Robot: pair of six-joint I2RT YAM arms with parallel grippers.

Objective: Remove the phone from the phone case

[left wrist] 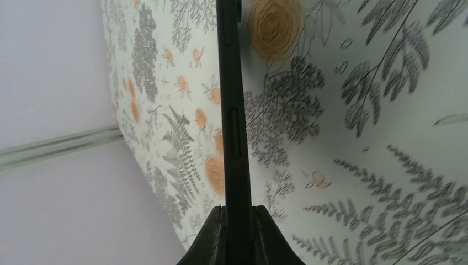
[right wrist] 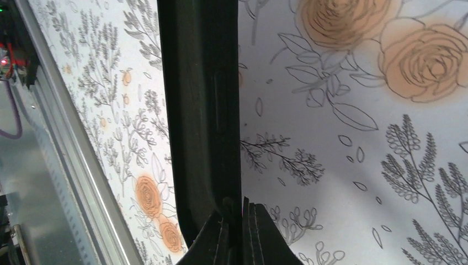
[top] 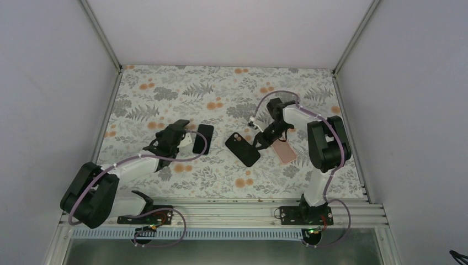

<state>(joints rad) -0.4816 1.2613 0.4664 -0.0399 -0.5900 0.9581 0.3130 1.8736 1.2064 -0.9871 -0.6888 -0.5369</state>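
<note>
The black phone (top: 202, 138) is lifted off the floral mat at centre left, and my left gripper (top: 189, 139) is shut on its near end. In the left wrist view I see the phone (left wrist: 234, 110) edge-on, a side button showing, clamped between my left gripper (left wrist: 238, 208) fingers. The black phone case (top: 242, 148), with its camera cut-out, sits apart to the right. My right gripper (top: 258, 141) is shut on its right edge. The right wrist view shows the case (right wrist: 196, 110) as a hollow shell, its thin wall pinched in the right gripper (right wrist: 234, 203).
A flat pink rectangle (top: 285, 152) lies on the mat under the right arm. The floral mat (top: 221, 99) covers the table, with white walls on three sides. A metal rail (top: 221, 212) carrying both arm bases runs along the near edge.
</note>
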